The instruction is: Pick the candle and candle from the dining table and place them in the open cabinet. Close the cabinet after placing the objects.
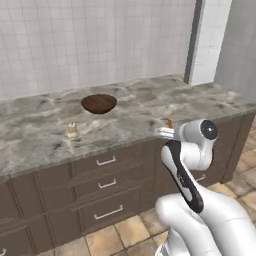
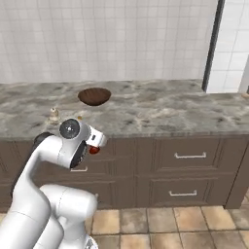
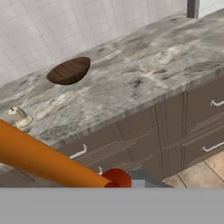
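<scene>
The gripper (image 2: 97, 144) is squeezed tight on the taper (image 3: 48, 160), a long smooth orange stick with a round red holder, lifted off the table (image 1: 45, 135). The stubby candle (image 1: 72, 130) sits on the swirly stone top, at 8 o'clock from the round brown bowl (image 1: 99, 103).

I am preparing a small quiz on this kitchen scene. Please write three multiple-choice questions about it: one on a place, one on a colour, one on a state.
1. Where is the short cream candle?
A. On the stone table top, left of the brown bowl
B. Inside the bowl
C. On the floor

2. What colour is the thin taper candle near the hand?
A. Blue
B. Orange
C. Green

3. In what state is the gripper?
A. Shut on the taper candle
B. Open above the bowl
C. Shut on a drawer pull

Answers:
1 A, it stands on the table apart from the bowl.
2 B, the hand view shows a long orange stick in a red holder.
3 A, the taper is off the table and sits at the hand.
</scene>
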